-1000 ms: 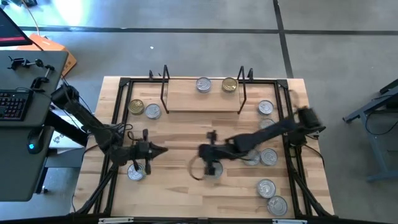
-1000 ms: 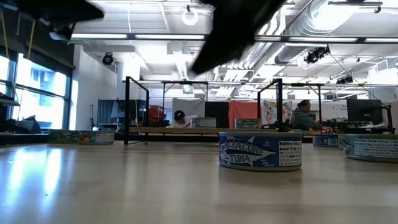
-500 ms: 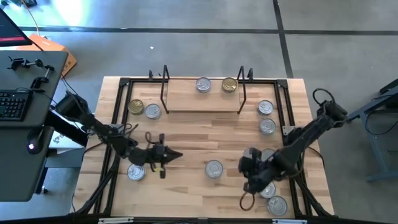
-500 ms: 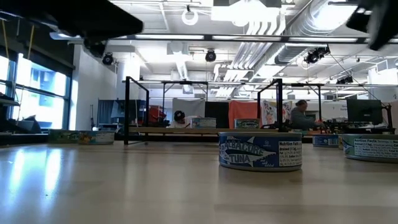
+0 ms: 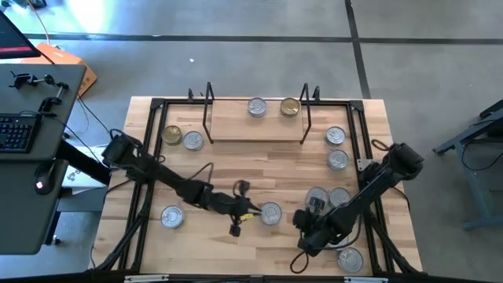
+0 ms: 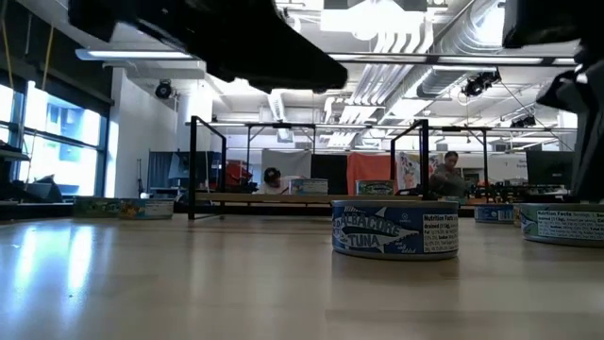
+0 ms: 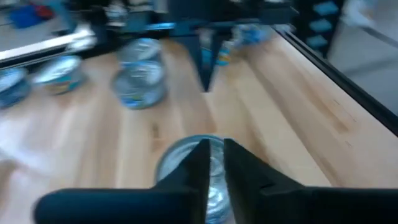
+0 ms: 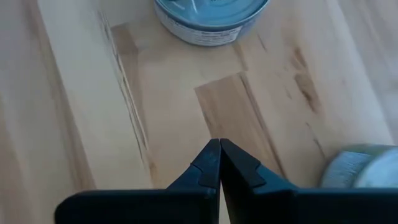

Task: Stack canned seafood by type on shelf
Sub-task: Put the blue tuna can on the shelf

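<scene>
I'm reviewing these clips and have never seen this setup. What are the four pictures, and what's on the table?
Two dark robot arms work over a wooden table. One picture looks straight down, one looks level across the tabletop, and two come from cameras on the arms' wrists. Small round tins lie scattered about, and two more, a silver-lidded tin and a gold-lidded tin, sit on a little wire-framed shelf. The left claw reaches a lone tin mid-table, fingers barely parted. The right claw hangs shut over bare wood. Neither holds anything.
</scene>
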